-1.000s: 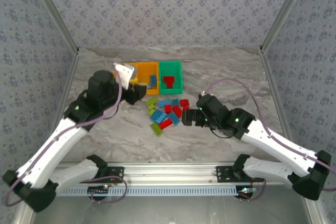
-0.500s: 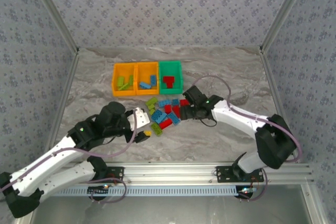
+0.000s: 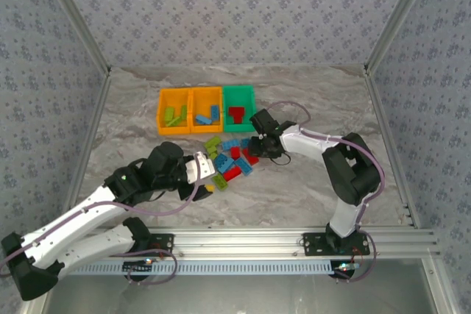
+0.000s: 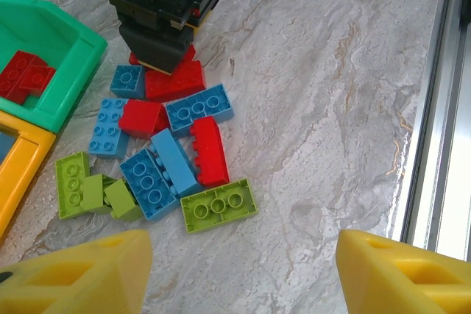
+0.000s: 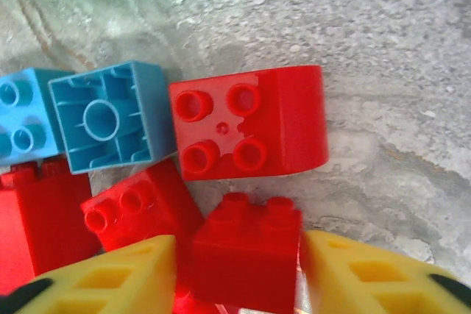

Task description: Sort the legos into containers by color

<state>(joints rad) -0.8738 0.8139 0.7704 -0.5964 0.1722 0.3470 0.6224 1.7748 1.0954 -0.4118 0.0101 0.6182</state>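
The right gripper (image 5: 239, 273) has swung in to the brick pile (image 3: 232, 158) in the middle of the table (image 3: 309, 196) and clamped a red brick (image 5: 246, 251), bound for the green bin (image 3: 239, 104) toward the far edge. The left gripper (image 4: 239, 270), pulled back toward the near edge, hangs open and empty.

Surface (image 3: 324, 101): bare marble lies open behind the bins, to their left, and across the far right corner.
Bins (image 3: 190, 108): three in a touching row toward the back, with no gap between them.
Brick pile (image 3: 229, 159): a loose heap close in front of the bins.
Right hand (image 3: 257, 148): down at the pile's right edge, its arm arching over the right side.
Left hand (image 3: 200, 174): fingers spread, at the pile's near-left corner.
Rail (image 3: 243, 239): the strip of surface before it is open between the arms.
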